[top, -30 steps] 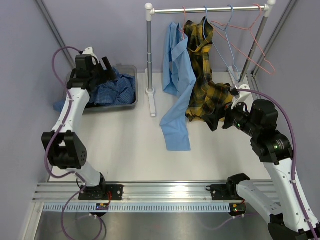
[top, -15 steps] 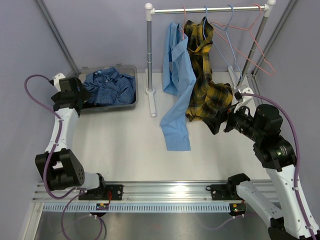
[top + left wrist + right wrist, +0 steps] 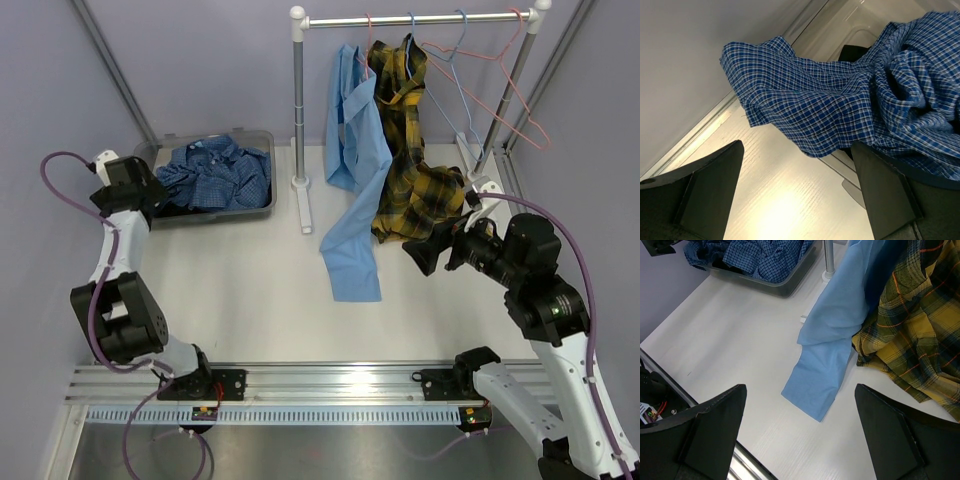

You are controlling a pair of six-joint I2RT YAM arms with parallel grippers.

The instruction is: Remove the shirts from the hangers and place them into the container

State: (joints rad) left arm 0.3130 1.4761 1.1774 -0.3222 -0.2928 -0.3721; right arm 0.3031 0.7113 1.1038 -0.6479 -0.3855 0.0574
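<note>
Left end effector (image 3: 796, 150): released, jaws wide, at container's left end.
Right end effector (image 3: 800, 387): released, empty, near plaid shirt (image 3: 410, 170).
Checked shirt (image 3: 215, 172): heaped in container (image 3: 258, 212), edge over rim.
Light blue shirt (image 3: 355, 150), plaid shirt: hanging from rail (image 3: 420, 18), lower ends on counter (image 3: 250, 290).

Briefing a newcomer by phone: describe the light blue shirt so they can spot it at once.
Find the silver rail at the back of the table. Two shirts hang by its left post; the light blue shirt is nearer the post, its end trailing on the table. It is plain, unlike the yellow-and-black plaid shirt beside it.
</note>
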